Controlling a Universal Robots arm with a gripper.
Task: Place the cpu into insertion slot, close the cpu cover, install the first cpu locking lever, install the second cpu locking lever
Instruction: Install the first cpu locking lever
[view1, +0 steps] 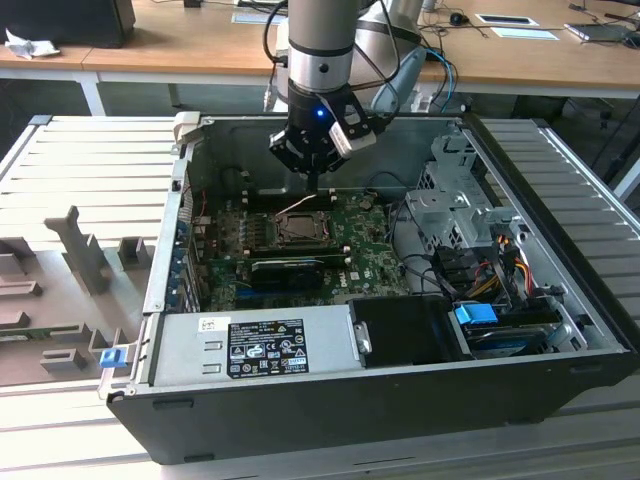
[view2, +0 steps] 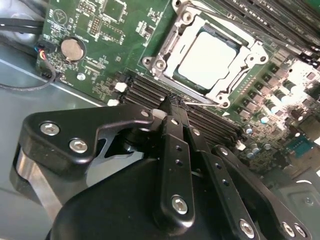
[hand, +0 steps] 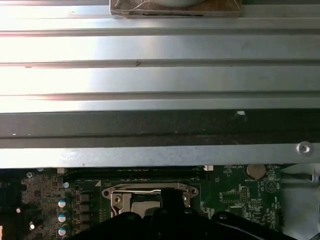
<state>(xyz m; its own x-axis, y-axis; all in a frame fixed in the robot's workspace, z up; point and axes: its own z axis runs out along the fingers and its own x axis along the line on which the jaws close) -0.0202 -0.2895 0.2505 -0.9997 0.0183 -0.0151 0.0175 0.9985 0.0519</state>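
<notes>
The cpu (view2: 207, 54), a pale silver square, lies in the insertion slot (view1: 300, 229) on the green board inside the open computer case. The cpu cover (view2: 248, 52), a silvery metal frame, lies flat around the cpu. My gripper (view2: 173, 102) is shut with nothing between its fingers. Its tips are just beside the socket's edge, at a thin wire locking lever (view2: 200, 102). In the exterior view the gripper (view1: 313, 185) hangs right above the socket's far side, where a thin lever (view1: 300, 205) stands raised. In the first wrist view the gripper (hand: 170, 196) overlaps the socket (hand: 142, 196).
Black memory slots (view2: 145, 90) run beside the socket, and a coin battery (view2: 72, 48) lies further off. The grey power supply (view1: 265, 345) fills the case front. A drive cage (view1: 460, 210) and cables stand at the exterior view's right. The case wall (hand: 150, 125) rises close behind.
</notes>
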